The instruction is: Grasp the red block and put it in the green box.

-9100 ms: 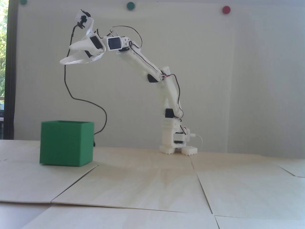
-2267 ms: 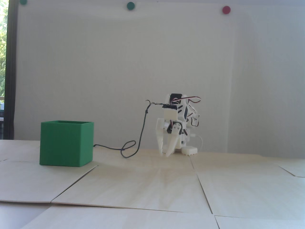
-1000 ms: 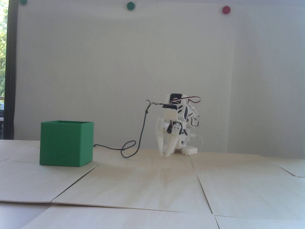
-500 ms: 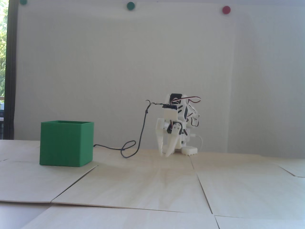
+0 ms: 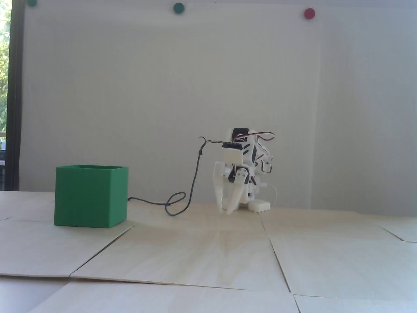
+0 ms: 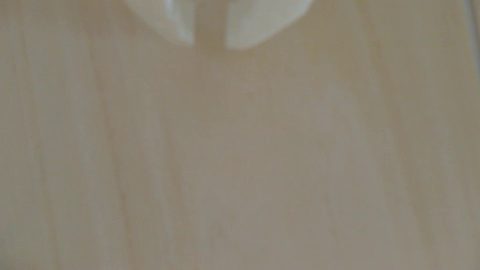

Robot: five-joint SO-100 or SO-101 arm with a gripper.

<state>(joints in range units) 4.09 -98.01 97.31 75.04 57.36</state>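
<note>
The green box (image 5: 88,199) stands on the wooden table at the left of the fixed view, its top open. The red block shows in neither view. The white arm is folded low over its base (image 5: 259,206). My gripper (image 5: 225,212) points down at a tilt, its tips just above the table, well to the right of the box. In the blurred wrist view my gripper (image 6: 210,46) enters from the top edge. Its two white fingertips (image 6: 244,31) stand a narrow gap apart, and only bare wood shows between them.
A black cable (image 5: 176,202) loops across the table between the box and the arm. Seams run between the pale wooden panels (image 5: 208,254). Round green (image 5: 178,7) and red (image 5: 309,13) dots sit high on the wall behind.
Since 9 s ago the arm has come down from its raised pose above the box and folded over its base. Over the last second nothing has moved.
</note>
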